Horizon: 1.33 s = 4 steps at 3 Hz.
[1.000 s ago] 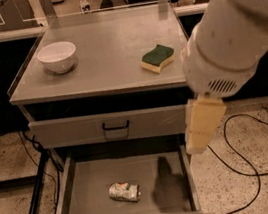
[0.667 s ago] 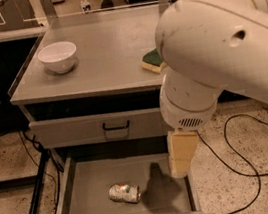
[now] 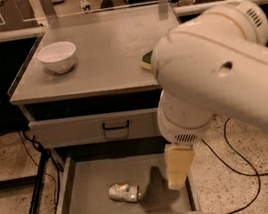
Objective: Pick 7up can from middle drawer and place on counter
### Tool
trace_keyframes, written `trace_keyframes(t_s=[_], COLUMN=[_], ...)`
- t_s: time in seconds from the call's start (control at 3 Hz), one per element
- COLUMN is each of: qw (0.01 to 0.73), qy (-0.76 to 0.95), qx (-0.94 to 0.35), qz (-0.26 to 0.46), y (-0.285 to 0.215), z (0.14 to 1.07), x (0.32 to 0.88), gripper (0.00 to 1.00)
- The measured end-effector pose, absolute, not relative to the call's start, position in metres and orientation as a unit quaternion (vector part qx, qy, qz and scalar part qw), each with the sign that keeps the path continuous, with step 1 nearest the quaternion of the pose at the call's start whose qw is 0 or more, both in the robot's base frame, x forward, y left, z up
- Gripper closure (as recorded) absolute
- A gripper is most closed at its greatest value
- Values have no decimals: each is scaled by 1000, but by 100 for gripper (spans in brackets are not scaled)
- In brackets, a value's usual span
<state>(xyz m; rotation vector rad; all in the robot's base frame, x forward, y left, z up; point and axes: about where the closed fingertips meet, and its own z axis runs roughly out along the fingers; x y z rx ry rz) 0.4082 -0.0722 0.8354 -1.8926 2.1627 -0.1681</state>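
Lying on its side in the open middle drawer (image 3: 94, 178), near the front wall, the 7up can (image 3: 124, 192) has bare floor to its left and behind. The tool (image 3: 179, 175) hangs over the drawer's right side, apart from the can; whether it is apart or together I cannot tell. A white bowl (image 3: 57, 56) sits on the table (image 3: 111, 57).
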Motion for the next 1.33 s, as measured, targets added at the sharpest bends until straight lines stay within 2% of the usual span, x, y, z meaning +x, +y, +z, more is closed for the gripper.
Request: trace_keyframes(t_s=[0.67,1.0,1.33], qw=[95,95,93], qy=[760,761,770], qx=[-641,-640,-631], qz=[-51,-50,-14], y=[-41,-41,-24], z=[748,747,721], x=[417,416,415], gripper=[0,0,0])
